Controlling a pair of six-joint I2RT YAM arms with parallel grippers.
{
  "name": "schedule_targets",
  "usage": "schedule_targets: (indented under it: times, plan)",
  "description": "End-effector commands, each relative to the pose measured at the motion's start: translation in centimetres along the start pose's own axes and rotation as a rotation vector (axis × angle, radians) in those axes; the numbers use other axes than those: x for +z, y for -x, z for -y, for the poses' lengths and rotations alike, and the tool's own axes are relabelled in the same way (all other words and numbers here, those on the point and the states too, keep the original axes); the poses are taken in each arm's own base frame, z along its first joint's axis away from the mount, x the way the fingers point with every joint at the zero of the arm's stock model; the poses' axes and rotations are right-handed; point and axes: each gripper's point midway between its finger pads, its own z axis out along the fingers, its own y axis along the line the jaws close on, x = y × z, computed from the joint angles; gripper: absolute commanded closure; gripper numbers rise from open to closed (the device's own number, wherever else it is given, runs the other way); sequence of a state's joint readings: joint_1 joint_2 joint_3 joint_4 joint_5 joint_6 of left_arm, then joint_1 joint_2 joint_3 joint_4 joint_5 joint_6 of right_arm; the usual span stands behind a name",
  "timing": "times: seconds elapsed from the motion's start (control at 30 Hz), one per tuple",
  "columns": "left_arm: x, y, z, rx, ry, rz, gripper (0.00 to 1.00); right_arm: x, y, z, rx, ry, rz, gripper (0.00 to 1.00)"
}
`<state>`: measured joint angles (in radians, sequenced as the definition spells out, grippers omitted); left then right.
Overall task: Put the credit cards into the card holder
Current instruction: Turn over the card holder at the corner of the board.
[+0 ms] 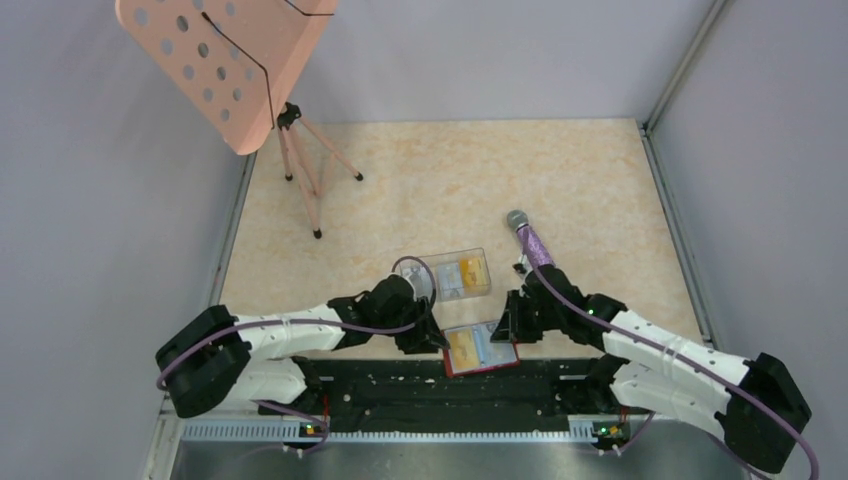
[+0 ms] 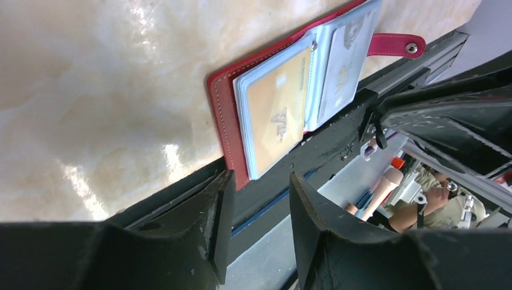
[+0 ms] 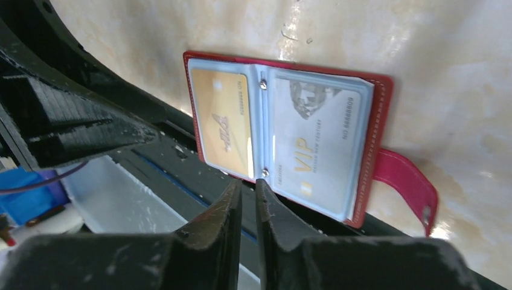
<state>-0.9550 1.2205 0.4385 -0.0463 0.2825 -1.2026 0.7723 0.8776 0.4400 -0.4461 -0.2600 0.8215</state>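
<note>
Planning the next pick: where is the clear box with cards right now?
Top view: the clear box sits mid-table, just beyond the open red card holder at the near edge, left of the purple microphone.

Red card holder (image 3: 381, 121) shows a yellow-orange card (image 3: 226, 124) and a pale card (image 3: 317, 142).

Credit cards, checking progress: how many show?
5: orange card and VIP card in the red holder; orange boxed card and two pale boxed cards in the clear box. More may hide beneath.
</note>
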Motion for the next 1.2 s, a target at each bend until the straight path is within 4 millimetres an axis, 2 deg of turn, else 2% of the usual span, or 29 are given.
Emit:
schedule_targets:
  times: [0.0, 0.1, 0.23, 0.47, 0.6, 0.7, 0.83, 1.0, 1.17]
  plan:
    - [0.9, 0.6, 2.4, 0.018, -0.078, -0.02, 0.57, 1.6, 0.2, -2.0, 0.035, 0.095, 0.006, 0.92]
    - [1.7, 0.7, 2.0, 0.017, -0.038, -0.036, 0.57, 2.4, 0.3, -2.4, 0.056, 0.125, 0.004, 0.98]
    - [2.5, 1.3, 2.3, 0.04, -0.015, -0.034, 0.6, 3.0, 0.1, -2.0, 0.072, 0.115, -0.007, 0.99]
    - [4.6, 2.7, 3.8, 0.08, 0.005, -0.043, 0.69, 4.0, -0.5, 0.1, 0.131, 0.042, -0.004, 0.99]
    - [5.5, 3.1, 3.9, 0.107, 0.041, -0.061, 0.67, 4.4, -0.8, 1.1, 0.143, 0.007, -0.003, 0.99]
    - [5.2, 3.3, 4.0, 0.119, 0.058, -0.056, 0.61, 4.5, -0.9, 1.1, 0.142, 0.011, -0.01, 0.98]
    - [3.6, 3.4, 4.1, 0.13, 0.074, -0.019, 0.57, 4.7, -0.8, 0.4, 0.136, 0.052, -0.011, 1.0]
    - [1.6, 3.0, 2.3, 0.114, 0.131, 0.017, 0.57, 5.1, -0.8, -0.7, 0.124, 0.117, -0.022, 1.0]
    - [1.7, 2.1, 1.1, 0.091, 0.122, 0.001, 0.6, 6.0, -1.4, -0.4, 0.138, 0.11, -0.053, 1.0]
